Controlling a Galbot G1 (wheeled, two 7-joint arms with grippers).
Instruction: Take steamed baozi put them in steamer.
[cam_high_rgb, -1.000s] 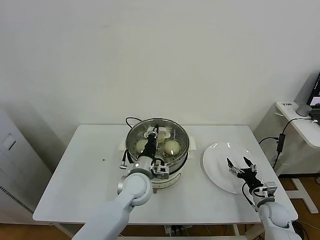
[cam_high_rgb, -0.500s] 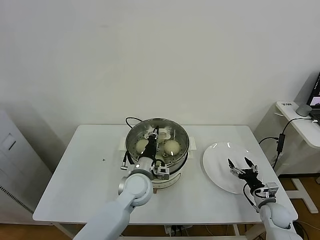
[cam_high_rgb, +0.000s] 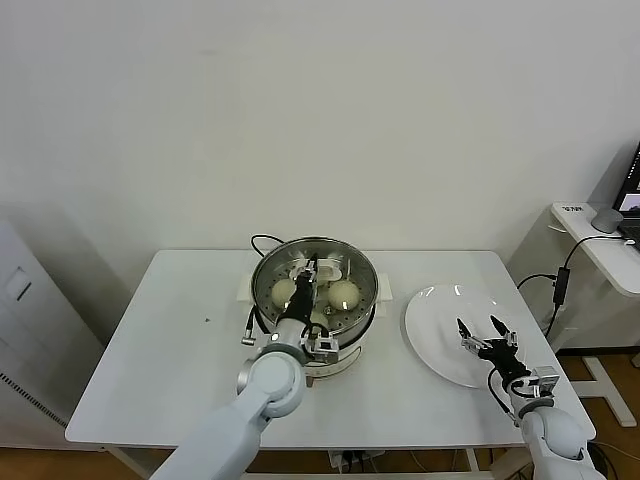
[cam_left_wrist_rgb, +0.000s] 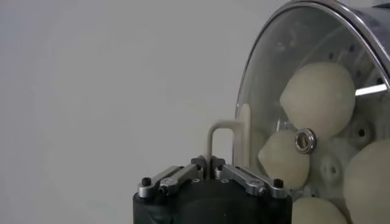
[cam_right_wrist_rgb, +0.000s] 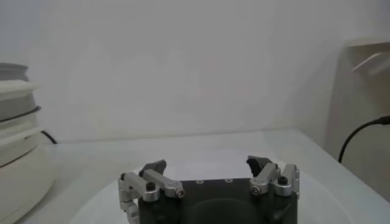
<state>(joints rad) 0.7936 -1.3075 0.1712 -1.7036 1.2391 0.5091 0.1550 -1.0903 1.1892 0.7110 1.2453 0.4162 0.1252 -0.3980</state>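
Note:
The steamer (cam_high_rgb: 368, 291) stands mid-table with the round glass lid (cam_left_wrist_rgb: 277, 79) lying on it. Through the glass I see several pale baozi (cam_left_wrist_rgb: 318, 97) (cam_high_rgb: 343, 293) in the steel basket. My left gripper (cam_high_rgb: 312, 268) (cam_left_wrist_rgb: 209, 162) sits over the lid, its jaws shut on a thin leg of the white lid handle (cam_left_wrist_rgb: 222, 135). My right gripper (cam_high_rgb: 483, 330) (cam_right_wrist_rgb: 207, 164) hovers open just above the bare white plate (cam_high_rgb: 432, 345), with nothing between its fingers.
A black cord (cam_high_rgb: 262, 240) runs behind the steamer. To the right of the table, a side desk (cam_high_rgb: 600, 245) holds a mouse and a cable. The cream pot body (cam_right_wrist_rgb: 18, 158) shows in the right wrist view.
My right gripper has stayed in place over the plate, still open. The left gripper stays on the lid handle over the steamer.

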